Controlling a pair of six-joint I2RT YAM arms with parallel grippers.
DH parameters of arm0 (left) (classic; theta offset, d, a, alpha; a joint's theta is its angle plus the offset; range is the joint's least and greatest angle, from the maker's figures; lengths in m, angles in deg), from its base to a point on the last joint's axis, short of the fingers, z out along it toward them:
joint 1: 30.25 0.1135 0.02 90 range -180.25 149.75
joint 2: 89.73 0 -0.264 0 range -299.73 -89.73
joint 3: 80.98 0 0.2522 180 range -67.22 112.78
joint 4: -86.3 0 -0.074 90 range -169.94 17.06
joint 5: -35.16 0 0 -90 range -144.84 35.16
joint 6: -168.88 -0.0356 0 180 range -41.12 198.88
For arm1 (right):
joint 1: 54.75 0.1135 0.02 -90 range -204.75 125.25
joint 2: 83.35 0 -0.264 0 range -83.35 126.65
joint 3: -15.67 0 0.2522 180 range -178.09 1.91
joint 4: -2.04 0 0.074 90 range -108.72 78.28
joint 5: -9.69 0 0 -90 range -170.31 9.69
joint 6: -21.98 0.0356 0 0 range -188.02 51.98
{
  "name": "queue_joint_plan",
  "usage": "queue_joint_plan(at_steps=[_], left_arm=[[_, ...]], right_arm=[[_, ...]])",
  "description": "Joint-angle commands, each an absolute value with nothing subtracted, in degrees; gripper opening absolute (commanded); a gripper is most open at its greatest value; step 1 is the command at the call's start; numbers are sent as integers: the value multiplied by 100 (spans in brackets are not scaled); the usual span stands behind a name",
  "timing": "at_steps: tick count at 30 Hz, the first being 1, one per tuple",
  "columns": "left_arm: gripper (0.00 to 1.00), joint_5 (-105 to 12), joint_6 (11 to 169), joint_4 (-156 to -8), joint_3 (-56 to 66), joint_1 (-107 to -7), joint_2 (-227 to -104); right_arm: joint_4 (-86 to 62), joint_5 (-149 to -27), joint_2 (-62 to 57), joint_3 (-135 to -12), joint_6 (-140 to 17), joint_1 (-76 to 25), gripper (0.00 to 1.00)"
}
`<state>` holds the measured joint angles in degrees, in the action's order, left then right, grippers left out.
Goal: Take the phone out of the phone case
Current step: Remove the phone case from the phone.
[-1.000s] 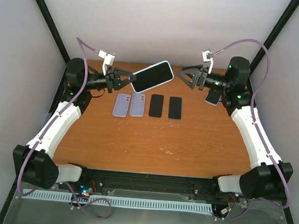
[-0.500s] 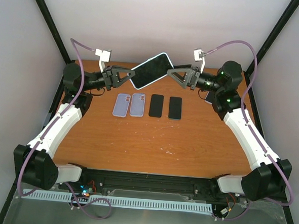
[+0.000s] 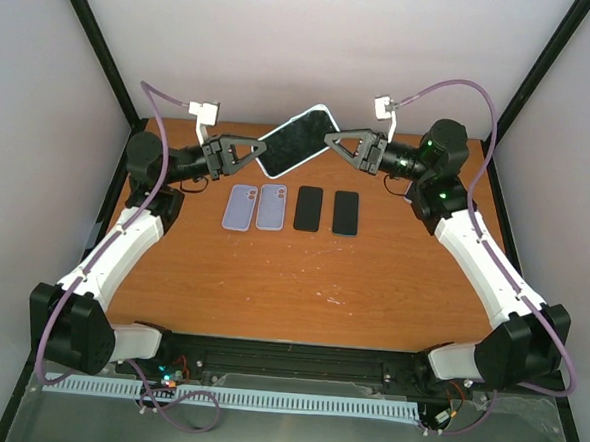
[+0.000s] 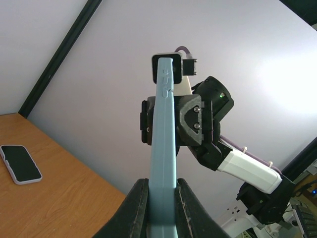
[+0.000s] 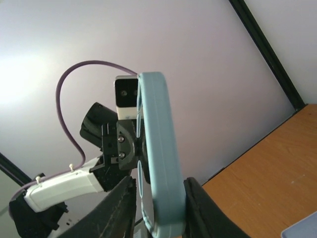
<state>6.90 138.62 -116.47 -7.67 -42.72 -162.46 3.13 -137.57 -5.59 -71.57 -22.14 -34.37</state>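
Jaws pinched tight, my left gripper [image 3: 259, 157] holds the 8 o'clock end of the blue phone case [image 4: 162, 148]. The phone [image 3: 298, 141] sits inside it, aloft near the table's [image 3: 302, 277] 12 o'clock edge. My right gripper [image 3: 330, 141] straddles the case's 2 o'clock end, fingers [image 5: 198, 203] close around the rim. Whether both press it, I cannot tell.

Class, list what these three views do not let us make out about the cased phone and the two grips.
- Top view: where the left gripper pinches the phone is too small to see.
- Left wrist view: the case stands edge-on, hiding the screen.
- Right wrist view: whether the right gripper presses the case is unclear; the bottom edge cuts its fingers off.
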Motion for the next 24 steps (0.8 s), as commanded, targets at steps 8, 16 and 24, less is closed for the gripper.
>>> queue_joint_plan(at_steps=[8, 16, 24], left_arm=[[16, 835, 13443, -11460, -763, -4238, -16007], [66, 1068, 11665, -9526, -287, -4230, -15883], [74, 1815, 9544, -7304, 801, -4229, -16318]], right_arm=[[24, -13722, -577, -7412, -2600, -3416, 4], [-832, -14023, -707, -7526, -3369, -3558, 3], [-3282, -14697, -673, -8172, -5625, -3568, 3]])
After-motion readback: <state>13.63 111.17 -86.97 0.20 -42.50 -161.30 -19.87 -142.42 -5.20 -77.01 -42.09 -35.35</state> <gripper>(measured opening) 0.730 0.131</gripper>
